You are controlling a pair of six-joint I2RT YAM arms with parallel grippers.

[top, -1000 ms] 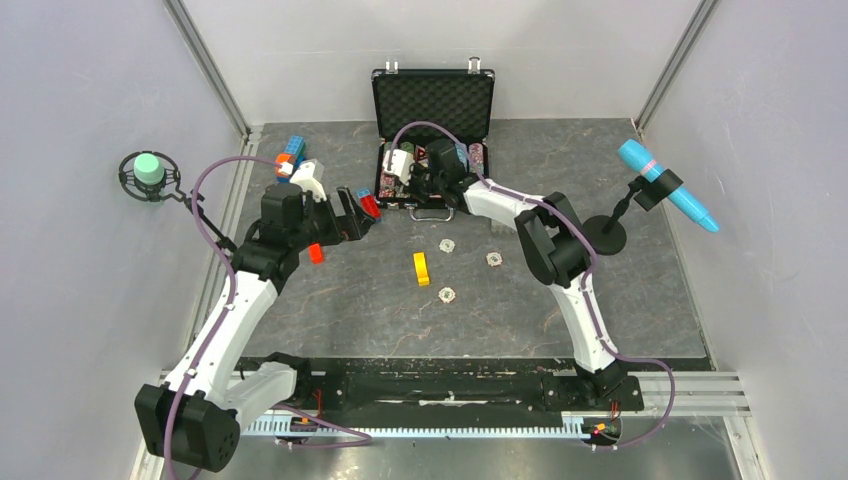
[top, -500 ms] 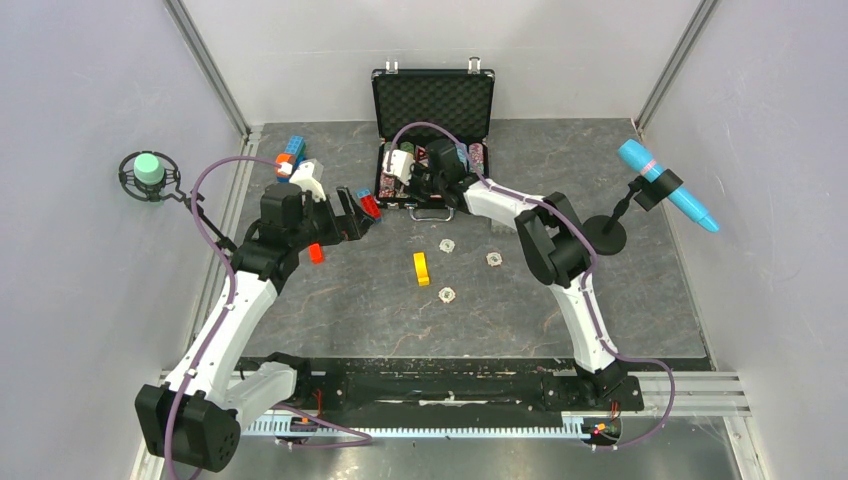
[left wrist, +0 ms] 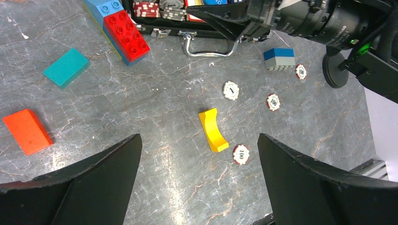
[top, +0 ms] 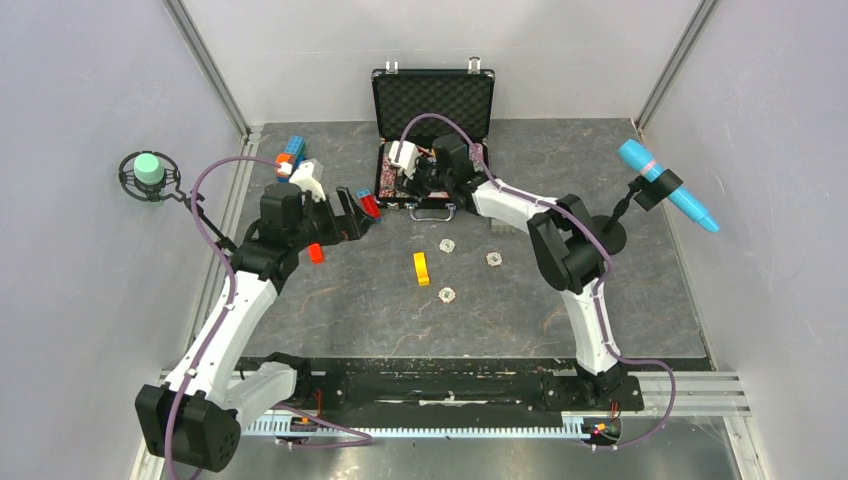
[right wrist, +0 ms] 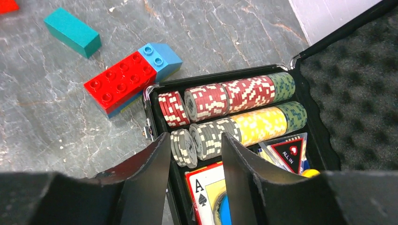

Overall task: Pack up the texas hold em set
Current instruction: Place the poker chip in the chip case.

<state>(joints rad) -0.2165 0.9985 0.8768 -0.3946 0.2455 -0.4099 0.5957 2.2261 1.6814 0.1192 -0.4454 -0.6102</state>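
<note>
The left tool hangs wide open and empty over the counter. Off to its right lie four loose chips, flat and apart from one another, one of them just beside the yellow block. Being round, they have no long axis to line up with, though their thin edges look awkward to pinch. Further right, the right tool hovers over the open case, jaws parted with nothing between them and the chip rows right below. The loose chips lie behind it, toward its base, so the left tool looks better placed.
</note>
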